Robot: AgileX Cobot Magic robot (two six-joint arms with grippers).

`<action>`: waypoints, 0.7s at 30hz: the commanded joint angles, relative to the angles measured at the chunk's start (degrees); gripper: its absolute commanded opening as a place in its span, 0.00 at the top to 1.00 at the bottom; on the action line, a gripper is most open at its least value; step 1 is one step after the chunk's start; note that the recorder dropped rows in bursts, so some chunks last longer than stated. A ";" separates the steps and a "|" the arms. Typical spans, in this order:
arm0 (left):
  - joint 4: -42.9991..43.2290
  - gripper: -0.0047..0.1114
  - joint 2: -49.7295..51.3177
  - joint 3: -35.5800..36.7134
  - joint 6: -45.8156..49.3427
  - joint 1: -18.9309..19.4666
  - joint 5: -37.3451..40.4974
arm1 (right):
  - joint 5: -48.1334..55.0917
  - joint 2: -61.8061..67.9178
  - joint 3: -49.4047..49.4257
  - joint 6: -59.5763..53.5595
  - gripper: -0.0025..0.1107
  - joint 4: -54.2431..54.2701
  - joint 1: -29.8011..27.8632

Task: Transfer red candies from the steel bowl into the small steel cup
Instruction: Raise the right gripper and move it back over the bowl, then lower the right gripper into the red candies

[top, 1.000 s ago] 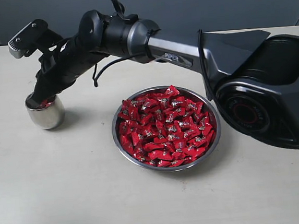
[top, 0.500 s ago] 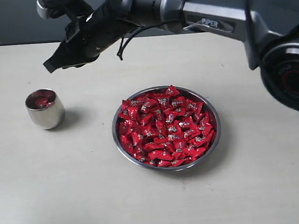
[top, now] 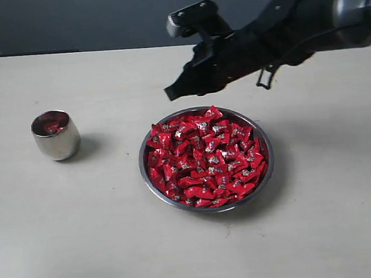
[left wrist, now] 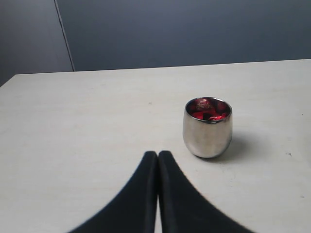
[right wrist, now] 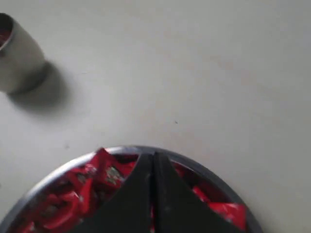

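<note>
Over the rim of the bowl, the right gripper hangs closed and empty; the candies look light and slick, best pinched across a crimped end.

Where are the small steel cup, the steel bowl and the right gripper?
small steel cup (top: 57, 142), exterior view, side wall.
steel bowl (top: 142, 171), exterior view, left rim.
right gripper (top: 170, 93), exterior view, shut fingertips.

Right wrist view came through blurry: steel bowl and small steel cup were clipped by the frame, and the right end effector hid some red candies.
</note>
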 commanded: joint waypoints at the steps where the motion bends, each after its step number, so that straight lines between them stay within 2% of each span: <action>1: -0.12 0.96 -0.26 0.22 -0.07 0.03 -0.09 | -3.36 -7.14 9.06 -9.88 0.99 8.54 -3.06; 8: -0.12 0.96 -0.26 0.22 -0.07 0.03 -0.09 | -7.01 -11.54 17.66 -11.91 0.99 10.62 -3.59; 14: -0.12 0.96 -0.26 0.22 -0.07 0.03 -0.09 | -6.48 -11.78 19.19 -12.20 0.99 11.02 -3.59; 17: -0.12 0.96 -0.26 0.22 -0.07 0.03 -0.09 | -2.60 -11.78 19.19 -12.20 0.99 11.46 -3.47; 21: -0.12 0.96 -0.26 0.22 -0.07 0.03 -0.09 | -1.49 -10.17 19.19 -12.20 0.99 11.45 -1.14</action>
